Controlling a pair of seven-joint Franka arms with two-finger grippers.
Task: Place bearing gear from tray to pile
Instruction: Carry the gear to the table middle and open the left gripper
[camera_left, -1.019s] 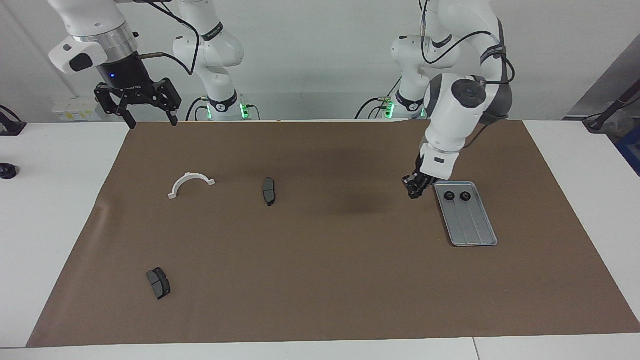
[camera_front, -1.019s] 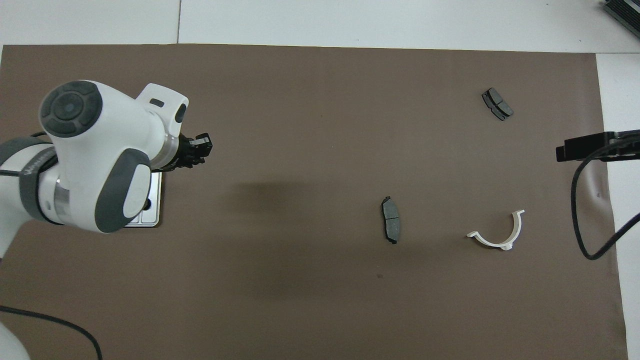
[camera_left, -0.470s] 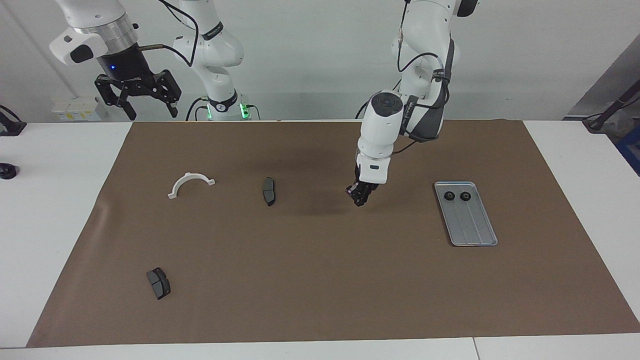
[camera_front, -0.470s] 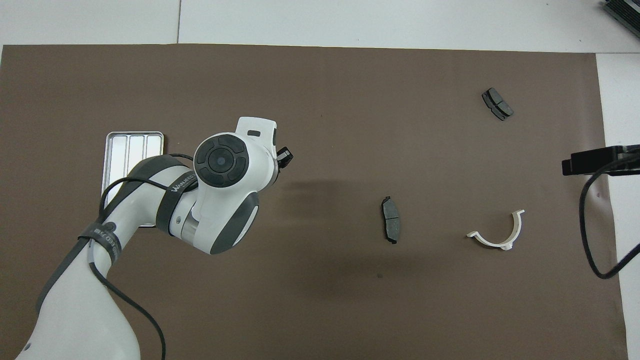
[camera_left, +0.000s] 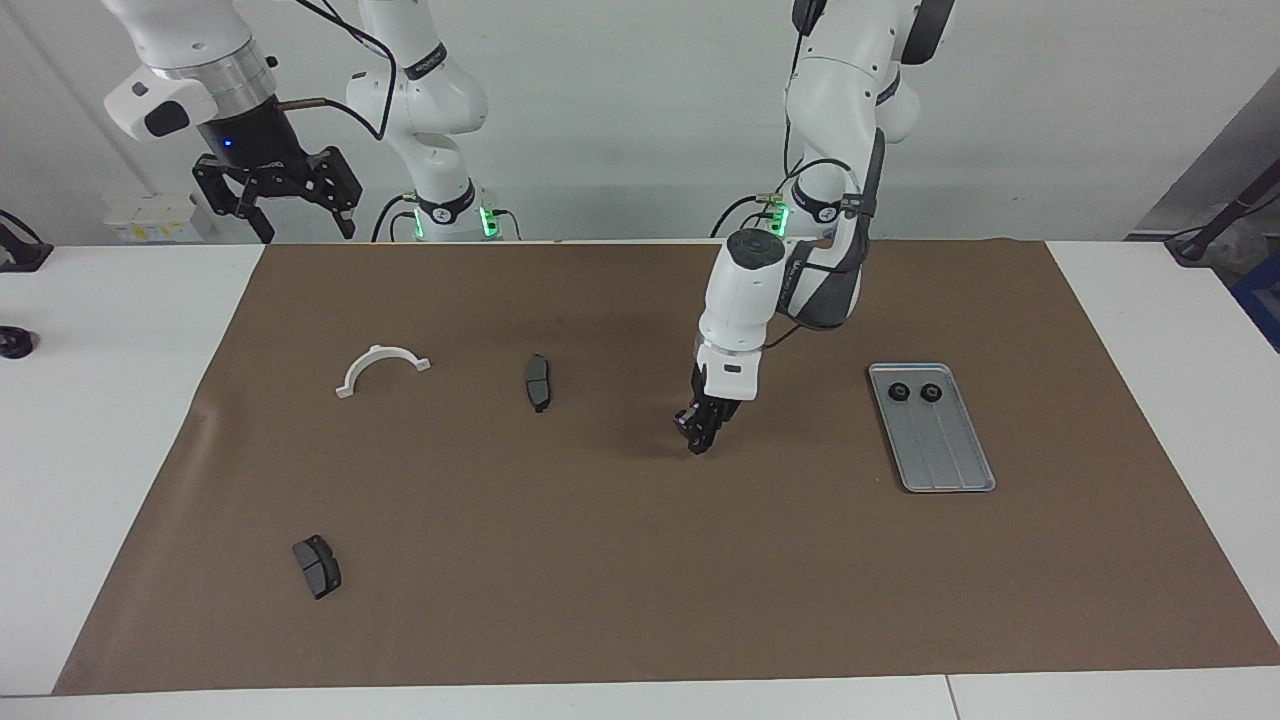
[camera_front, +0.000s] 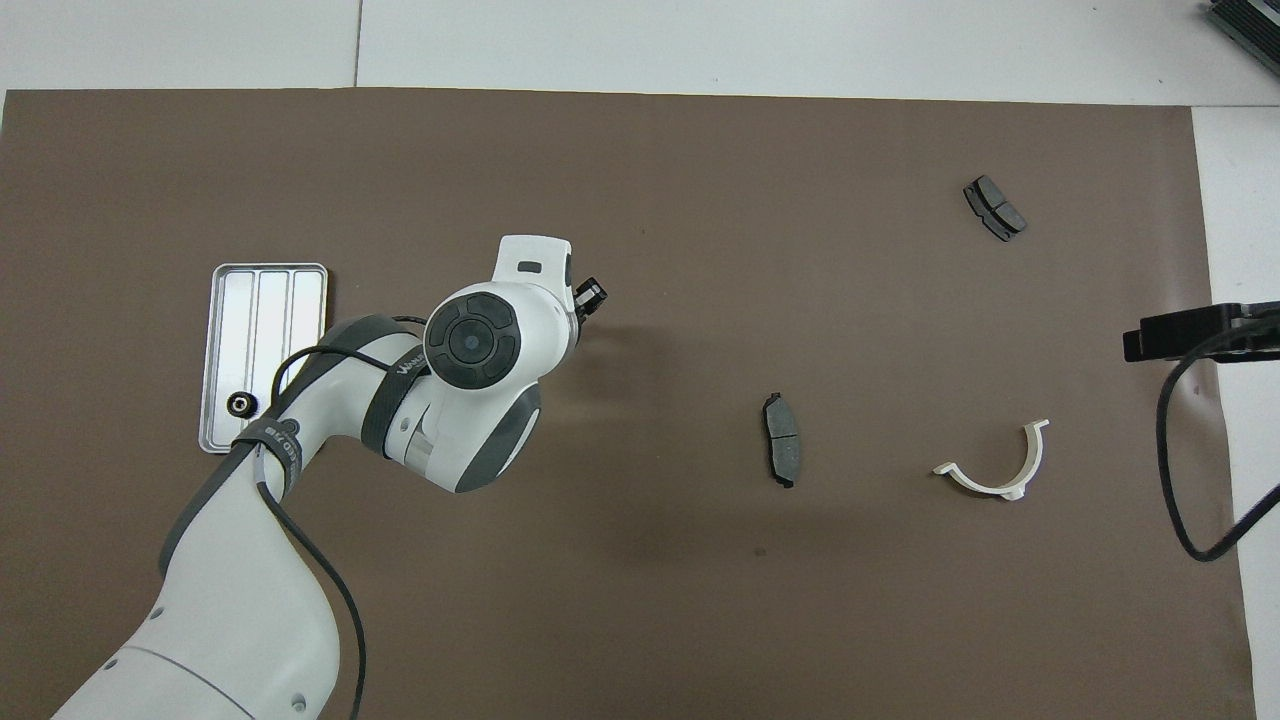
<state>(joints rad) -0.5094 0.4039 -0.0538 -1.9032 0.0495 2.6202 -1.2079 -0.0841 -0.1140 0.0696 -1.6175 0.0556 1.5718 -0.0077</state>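
The grey tray lies on the brown mat toward the left arm's end, with two black bearing gears at its end nearest the robots. The overhead view shows the tray with one gear; the arm covers the other. My left gripper hangs low over the bare middle of the mat, shut on a small dark bearing gear that its tips mostly hide. No pile is in view. The right gripper waits open, high over the right arm's end.
One dark brake pad lies on the mat beside the left gripper, toward the right arm's end. A white half-ring lies further that way. Another brake pad sits near the mat's edge farthest from the robots.
The left gripper has travelled, still shut, from beside the tray to the middle of the mat and has come lower. The right gripper has stayed at about the same height.
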